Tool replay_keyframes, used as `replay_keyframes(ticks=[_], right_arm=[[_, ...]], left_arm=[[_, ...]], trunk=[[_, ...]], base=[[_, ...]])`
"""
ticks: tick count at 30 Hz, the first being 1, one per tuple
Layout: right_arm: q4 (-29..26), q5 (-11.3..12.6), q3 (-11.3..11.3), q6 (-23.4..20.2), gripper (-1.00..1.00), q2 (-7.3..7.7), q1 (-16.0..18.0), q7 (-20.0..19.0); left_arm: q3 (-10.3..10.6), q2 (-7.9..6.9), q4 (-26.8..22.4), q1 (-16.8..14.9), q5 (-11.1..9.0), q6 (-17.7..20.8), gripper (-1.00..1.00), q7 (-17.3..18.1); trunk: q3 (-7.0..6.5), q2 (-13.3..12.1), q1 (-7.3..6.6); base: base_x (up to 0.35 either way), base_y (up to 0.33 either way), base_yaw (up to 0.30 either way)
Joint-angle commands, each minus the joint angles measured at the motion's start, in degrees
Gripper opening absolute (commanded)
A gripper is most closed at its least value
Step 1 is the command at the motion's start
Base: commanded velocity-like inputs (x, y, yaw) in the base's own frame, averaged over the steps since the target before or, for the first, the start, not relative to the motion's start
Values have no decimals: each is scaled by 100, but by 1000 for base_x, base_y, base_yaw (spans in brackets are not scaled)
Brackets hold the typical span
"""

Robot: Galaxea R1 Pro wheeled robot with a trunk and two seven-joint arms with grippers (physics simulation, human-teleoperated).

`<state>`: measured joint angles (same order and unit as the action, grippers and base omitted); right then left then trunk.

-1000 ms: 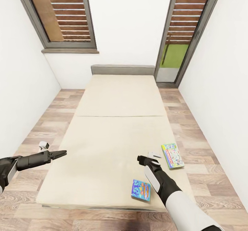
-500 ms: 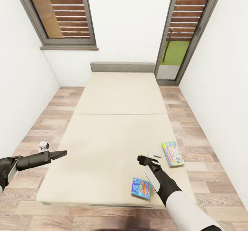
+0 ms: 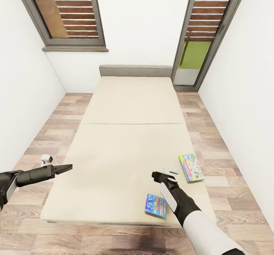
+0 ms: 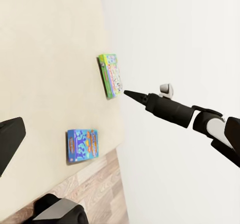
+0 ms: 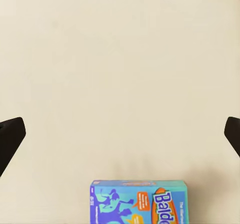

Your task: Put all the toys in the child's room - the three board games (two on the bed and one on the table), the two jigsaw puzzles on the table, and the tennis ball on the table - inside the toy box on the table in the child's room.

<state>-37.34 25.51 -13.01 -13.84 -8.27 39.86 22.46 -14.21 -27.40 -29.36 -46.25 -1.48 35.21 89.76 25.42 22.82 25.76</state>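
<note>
Blue board game (image 3: 155, 205) lies flat on the bed (image 3: 125, 148); probably light and stiff, best pinched at an edge. Right gripper (image 3: 166, 174) hovers wide open, empty.

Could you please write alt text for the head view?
Two board games, one blue and one green-edged, lie near the bed's right foot corner. The right gripper hovers between them; the left gripper points over the bed's left edge.

White walls (image 3: 144, 23), wood-plank floor (image 3: 217, 141) – a slatted window (image 3: 70, 11) at upper left, a glazed door (image 3: 198, 38) at upper right.
</note>
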Motion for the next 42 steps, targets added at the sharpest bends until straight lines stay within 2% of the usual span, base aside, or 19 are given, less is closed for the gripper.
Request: replay_keyframes(ticks=[1, 6, 10, 14, 17, 19, 20, 22, 25, 26, 27, 33, 38, 42], right_arm=[[-10, 41, -27, -23, 100, 6, 4, 48], [-10, 40, -29, -23, 100, 9, 4, 48], [-10, 38, -33, -23, 100, 9, 4, 48], [-10, 39, -34, -23, 100, 10, 4, 48], [-10, 40, -34, -23, 100, 12, 4, 48], [-10, 41, -30, -27, 100, 15, 8, 48], [-10, 39, -31, -29, 100, 13, 8, 48], [-10, 38, -30, -28, 100, 12, 7, 48], [-10, 38, -33, -24, 100, 15, 9, 48], [-10, 40, -32, -24, 100, 16, 10, 48], [-10, 38, -33, -23, 100, 17, 11, 48], [-10, 35, -32, -23, 100, 18, 12, 48], [-10, 33, -35, -23, 100, 19, 11, 48], [-6, 33, -35, -23, 100, 19, 12, 48]], left_arm=[[3, -5, -48, -1, 3, 123, 100, 24], [12, -9, -248, 39, -9, 221, 100, 24], [24, 0, -598, 171, -35, 282, 100, 24], [36, 46, -1095, 373, -48, 506, 100, 24], [69, 108, -1705, 626, -55, 795, 100, 24], [85, 229, -2274, 814, -79, 1028, 100, 24], [91, 361, -2706, 942, -123, 1254, 100, 24], [100, 505, -3146, 1053, -172, 1485, 100, 24], [225, 1021, -4179, 1356, -218, 1852, 100, 24], [270, 1132, -4345, 1419, -219, 1899, 100, 24], [284, 1167, -4404, 1441, -219, 1915, 100, 24], [312, 1245, -4608, 1522, -221, 1965, 100, 24], [237, 1077, -4642, 1538, -244, 1977, 100, 24], [223, 1031, -4641, 1539, -258, 1979, 100, 24]], trunk=[[18, 10, 3], [61, 10, 3], [96, 10, 3], [130, 10, 3], [156, 10, 3], [173, 10, 3], [182, 10, 3], [199, 10, 3], [225, 10, 3], [234, 10, 3], [243, 10, 3], [295, 10, 3], [338, 10, 3], [372, 10, 3]], base=[[0, 0, 0], [0, 0, 0], [0, 0, 0], [0, 0, 0], [0, 0, 0], [0, 0, 0], [0, 0, 0], [0, 0, 0], [0, 0, 0], [0, 0, 0], [0, 0, 0], [0, 0, 0], [0, 0, 0], [0, 0, 0]])
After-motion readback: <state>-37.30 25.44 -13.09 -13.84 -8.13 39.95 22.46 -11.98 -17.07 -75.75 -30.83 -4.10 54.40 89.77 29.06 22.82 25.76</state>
